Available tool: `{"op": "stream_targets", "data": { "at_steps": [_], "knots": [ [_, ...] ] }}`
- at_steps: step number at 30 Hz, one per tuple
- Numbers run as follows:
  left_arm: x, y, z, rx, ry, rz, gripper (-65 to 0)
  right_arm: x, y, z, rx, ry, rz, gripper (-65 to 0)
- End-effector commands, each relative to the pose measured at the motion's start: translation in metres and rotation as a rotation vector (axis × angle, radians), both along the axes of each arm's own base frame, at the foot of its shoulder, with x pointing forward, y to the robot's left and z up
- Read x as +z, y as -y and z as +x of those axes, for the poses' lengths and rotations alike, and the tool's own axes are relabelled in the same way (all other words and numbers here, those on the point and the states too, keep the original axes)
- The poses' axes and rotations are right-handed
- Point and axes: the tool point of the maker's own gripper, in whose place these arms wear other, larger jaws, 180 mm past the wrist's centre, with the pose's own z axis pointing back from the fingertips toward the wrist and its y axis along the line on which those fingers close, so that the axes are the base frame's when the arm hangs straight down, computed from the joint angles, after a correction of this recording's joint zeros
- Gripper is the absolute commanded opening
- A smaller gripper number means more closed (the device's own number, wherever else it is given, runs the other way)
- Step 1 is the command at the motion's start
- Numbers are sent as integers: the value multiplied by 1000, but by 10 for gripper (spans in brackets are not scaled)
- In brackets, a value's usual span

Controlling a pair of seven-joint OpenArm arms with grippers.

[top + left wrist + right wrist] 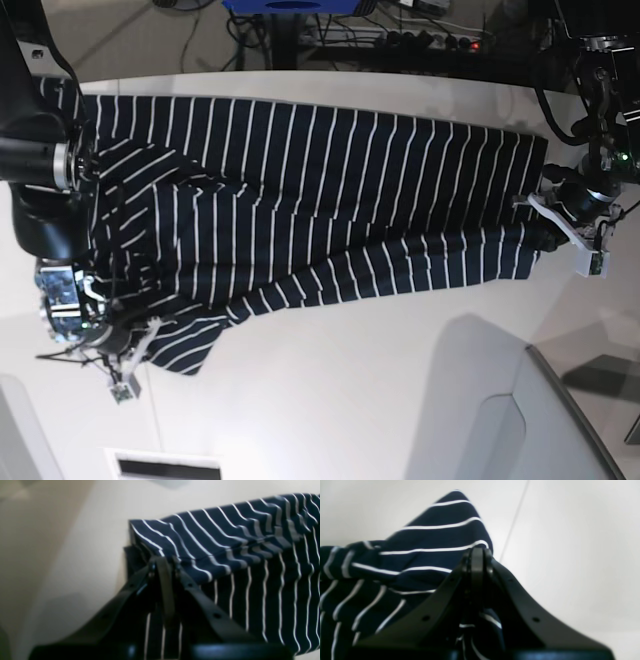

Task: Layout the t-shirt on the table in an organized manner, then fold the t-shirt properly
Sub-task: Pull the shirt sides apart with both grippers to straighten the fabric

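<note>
Right gripper (477, 555), nearest the right wrist lens, is gripping the shirt (420, 555): its jaws are pressed together on a fold of striped cloth, with more cloth showing between the finger bases below. A peaked corner of the shirt is rising beyond the tips, and the bare table (570, 555) with its thin seam line is lying to the right of it.

Left gripper (163, 562) is likewise clamping the shirt (225, 555). Jaws are fully closed on a folded corner, where a lighter layer with slanting stripes is lapping over a darker layer with upright stripes. The table (87, 555) is showing pale to the left of the cloth.

In the base view the shirt (330, 200) is lying spread across the far half of the table (350, 400), reaching nearly from the left edge to the right edge. Its far hem is running close along the table's far edge. The near edge is uneven, sagging lower at the left, with creases bunching there. The left gripper (560, 205) is sitting at the shirt's right end. The right gripper (110, 335) is sitting at the lower left corner of the cloth. The near half of the table is showing white.
</note>
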Motion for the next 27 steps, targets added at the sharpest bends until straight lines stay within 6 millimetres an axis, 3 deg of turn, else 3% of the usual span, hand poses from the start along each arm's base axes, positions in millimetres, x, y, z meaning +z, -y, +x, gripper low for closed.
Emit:
{"op": "stream_targets", "data": {
  "at_steps": [1, 8, 18, 23, 27],
  "knots": [
    [14, -3, 6, -13, 28, 20, -650, 33, 2, 26, -4, 104, 18, -650],
    [29, 6, 8, -43, 37, 40, -650, 50, -4, 38, 9, 220, 65, -650],
    [24, 10, 5, -49, 25, 35, -650, 71, -6, 51, 14, 287, 78, -650],
    [25, 10, 5, -50, 26, 35, -650, 67, -6, 49, 14, 275, 78, -650],
    [24, 11, 5, -52, 24, 34, -650, 48, -7, 37, 12, 237, 83, -650]
  ]
}}
